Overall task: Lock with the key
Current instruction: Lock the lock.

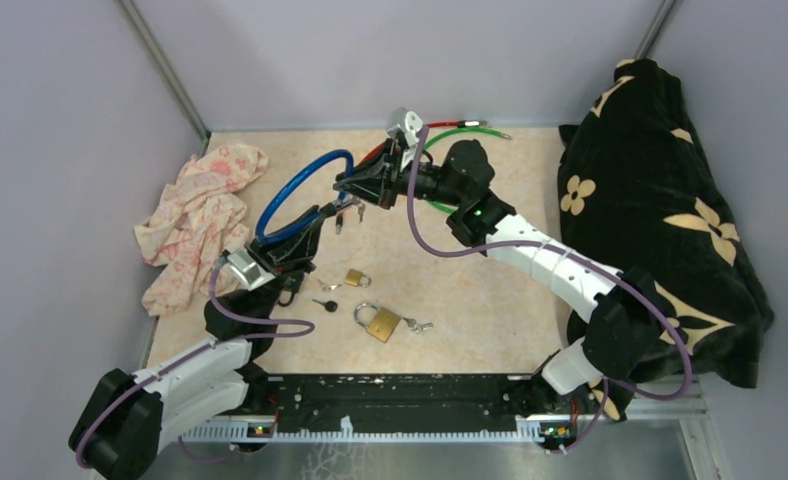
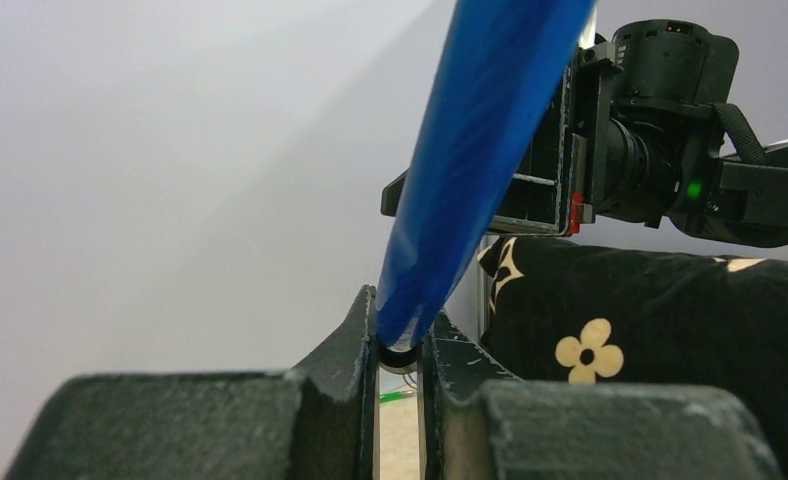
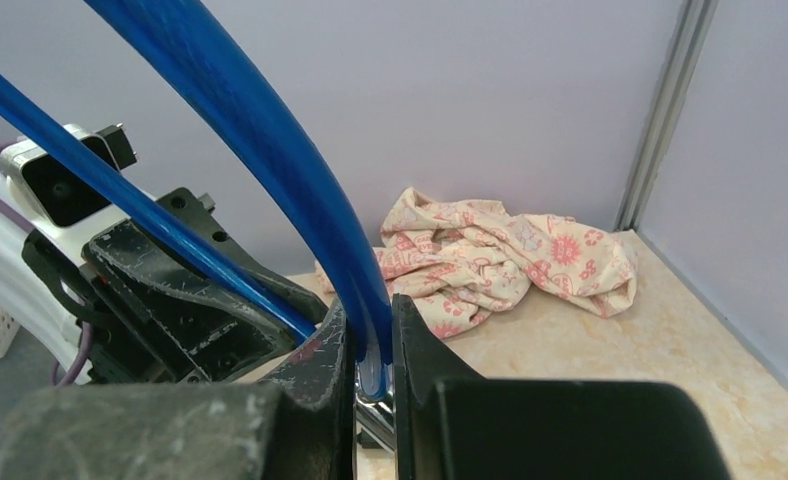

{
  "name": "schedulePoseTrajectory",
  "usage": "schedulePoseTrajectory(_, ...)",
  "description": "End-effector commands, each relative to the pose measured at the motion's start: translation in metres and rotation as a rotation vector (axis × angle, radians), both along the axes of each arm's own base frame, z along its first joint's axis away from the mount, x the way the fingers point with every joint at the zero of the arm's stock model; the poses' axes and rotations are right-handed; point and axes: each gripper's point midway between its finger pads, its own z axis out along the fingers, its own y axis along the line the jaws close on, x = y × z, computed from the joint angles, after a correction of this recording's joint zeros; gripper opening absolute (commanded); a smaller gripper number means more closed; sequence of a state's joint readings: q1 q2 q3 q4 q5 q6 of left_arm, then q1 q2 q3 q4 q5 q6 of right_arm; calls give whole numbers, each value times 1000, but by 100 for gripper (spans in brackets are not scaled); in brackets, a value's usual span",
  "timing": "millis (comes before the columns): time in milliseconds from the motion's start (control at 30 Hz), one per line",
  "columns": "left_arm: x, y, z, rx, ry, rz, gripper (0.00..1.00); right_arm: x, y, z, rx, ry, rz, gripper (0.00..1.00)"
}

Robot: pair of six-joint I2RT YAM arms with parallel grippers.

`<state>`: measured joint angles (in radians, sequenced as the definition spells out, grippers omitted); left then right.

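We see the blue cable lock point(image 1: 315, 160) raised just above centre frame, with our left gripper point(image 2: 398, 330) and right gripper point(image 3: 372, 330) each clamped tight on it. A brass padlock point(image 1: 380, 322) lies lower centre.

I read bright, even, diffuse light in all three views. Shadows on the table point(image 1: 490, 270) are faint and soft-edged. The black cushion point(image 1: 660, 230) loses its fold detail to darkness. In the left wrist view, the blue cable point(image 2: 480, 150) sits close to the lens and is blurred.
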<state>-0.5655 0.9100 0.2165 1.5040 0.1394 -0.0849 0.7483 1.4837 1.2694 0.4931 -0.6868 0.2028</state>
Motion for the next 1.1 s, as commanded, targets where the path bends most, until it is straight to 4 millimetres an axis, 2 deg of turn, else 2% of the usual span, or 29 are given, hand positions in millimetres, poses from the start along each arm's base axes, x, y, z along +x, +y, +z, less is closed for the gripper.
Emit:
schedulePoseTrajectory(0,-35,25,58,-173,-203,-17,0,-30,9,-12,-47,11,148,0)
schedulePoseTrajectory(133,-35,24,58,-175,-198,-24,0,-27,10,-17,-62,5,137,2)
schedulePoseTrajectory(267,-33,22,55,-171,-175,-38,0,-29,8,-22,-97,-5,155,41)
schedulePoseTrajectory(367,-32,21,53,-168,-164,-42,0,-29,-5,-15,-99,-39,179,79)
schedulePoseTrajectory(433,-34,21,53,-166,-164,-50,0,-22,-15,-14,-109,-46,166,95)
schedulePoseTrajectory(467,-34,20,52,-162,-163,-56,0,-19,-21,-14,-116,-50,164,98)
schedulePoseTrajectory(567,-35,18,51,-155,-161,-64,0,-12,-32,-20,-140,-60,177,98)
schedulePoseTrajectory(633,-35,18,51,-156,-162,-64,0,-3,-35,-30,-179,-55,140,98)
schedulePoseTrajectory(700,-35,18,52,-157,-162,-63,0,12,-38,-38,-204,-105,44,98)
schedulePoseTrajectory(767,-34,19,52,-156,-165,-55,0,22,-44,-36,-164,-161,-86,98)
schedulePoseTrajectory(900,-33,18,52,-150,-165,-55,0,21,-65,-23,-85,-436,-386,98)
schedulePoseTrajectory(1000,-32,16,51,-144,-159,-60,0,23,-68,-24,-132,-513,-529,96)
schedulePoseTrajectory(1067,-31,16,50,-144,-157,-62,0,22,-66,-27,-155,-545,-554,91)
